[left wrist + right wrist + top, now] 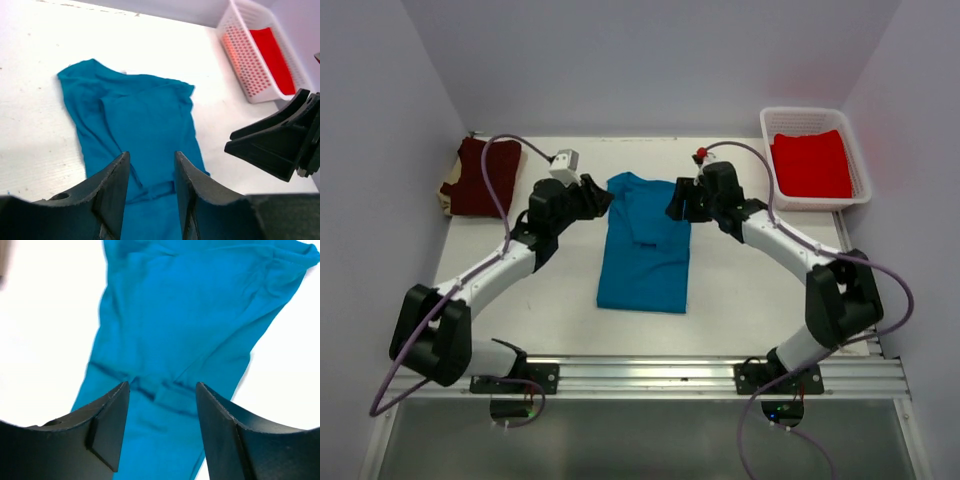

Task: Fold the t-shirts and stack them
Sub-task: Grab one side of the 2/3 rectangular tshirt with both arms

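1. While the black fingers (112,190) of the left gripper (151,156) stand apart with nothing clamped between them, teal cloth shows through the gap.
2. The right gripper (162,387) likewise has its black fingers (107,425) parted and empty above the same cloth.
3. That soft teal-blue short-sleeved t-shirt (645,265) lies lengthwise mid-way across the white table (750,290), sides folded inward, with one gripper at each side of its far end.
4. A dark maroon t-shirt (480,178) lies in the far left corner, well apart.
5. A bright red t-shirt (810,165) sits inside the white plastic mesh basket (800,112) at far right.
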Tool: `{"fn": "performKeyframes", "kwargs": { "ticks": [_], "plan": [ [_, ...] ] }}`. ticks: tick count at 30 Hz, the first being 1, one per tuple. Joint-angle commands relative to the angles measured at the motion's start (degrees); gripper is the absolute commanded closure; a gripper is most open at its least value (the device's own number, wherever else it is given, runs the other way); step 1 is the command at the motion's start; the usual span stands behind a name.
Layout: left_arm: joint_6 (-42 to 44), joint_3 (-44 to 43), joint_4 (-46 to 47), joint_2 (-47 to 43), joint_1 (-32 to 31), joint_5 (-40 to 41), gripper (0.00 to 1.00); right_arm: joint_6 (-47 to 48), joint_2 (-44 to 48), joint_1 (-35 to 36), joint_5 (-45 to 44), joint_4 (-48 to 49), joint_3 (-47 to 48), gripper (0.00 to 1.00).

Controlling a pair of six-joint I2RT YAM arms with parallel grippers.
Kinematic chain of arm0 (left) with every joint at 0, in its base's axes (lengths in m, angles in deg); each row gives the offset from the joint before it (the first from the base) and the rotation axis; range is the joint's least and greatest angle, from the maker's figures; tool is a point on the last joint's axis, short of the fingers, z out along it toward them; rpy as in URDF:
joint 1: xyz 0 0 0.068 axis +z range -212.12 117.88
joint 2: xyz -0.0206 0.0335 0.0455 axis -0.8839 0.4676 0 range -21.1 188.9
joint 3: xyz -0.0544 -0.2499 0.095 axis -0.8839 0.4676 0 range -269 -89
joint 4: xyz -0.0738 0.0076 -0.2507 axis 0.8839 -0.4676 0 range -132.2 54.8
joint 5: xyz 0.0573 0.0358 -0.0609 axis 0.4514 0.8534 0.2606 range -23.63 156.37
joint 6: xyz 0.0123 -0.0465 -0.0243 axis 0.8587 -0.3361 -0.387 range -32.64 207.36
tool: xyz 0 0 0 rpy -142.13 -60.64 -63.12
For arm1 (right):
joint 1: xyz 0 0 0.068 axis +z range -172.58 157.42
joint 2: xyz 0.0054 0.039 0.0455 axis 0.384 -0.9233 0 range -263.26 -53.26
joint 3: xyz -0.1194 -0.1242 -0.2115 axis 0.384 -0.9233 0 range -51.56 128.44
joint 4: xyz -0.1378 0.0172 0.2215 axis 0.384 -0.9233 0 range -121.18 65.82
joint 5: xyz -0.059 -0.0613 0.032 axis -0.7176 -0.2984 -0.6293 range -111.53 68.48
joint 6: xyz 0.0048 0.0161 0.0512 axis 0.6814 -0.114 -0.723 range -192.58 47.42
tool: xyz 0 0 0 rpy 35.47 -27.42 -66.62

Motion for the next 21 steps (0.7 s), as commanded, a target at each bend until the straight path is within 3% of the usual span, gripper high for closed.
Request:
{"fn": "performKeyframes", "kwargs": {
  "ticks": [1, 6, 11, 15, 21],
  "plan": [
    [-0.9, 9.6, -10.5, -4.8, 0.2, -6.7, 0.55, -2.9, 9.3, 3.3, -1.2, -0.8, -6.8, 0.39],
    [-1.8, 22.5, -11.9, -12.6, 0.1, -14.9, 0.55, -6.1, 19.8, 7.7, -5.6, -7.4, -17.6, 0.34],
    [-1.8, 31.0, -13.4, -21.1, 0.1, -19.0, 0.52, -12.1, 30.5, 8.8, -3.2, -8.4, -27.8, 0.26],
    [-1.3, 34.1, -12.6, -22.6, 0.1, -21.8, 0.51, -14.9, 33.8, 8.9, -2.1, -7.3, -34.7, 0.21],
    [-2.4, 37.2, -8.5, -19.7, 0.1, -25.0, 0.51, -19.3, 32.2, 8.9, 2.3, -0.6, -39.9, 0.21]
  ]
}}
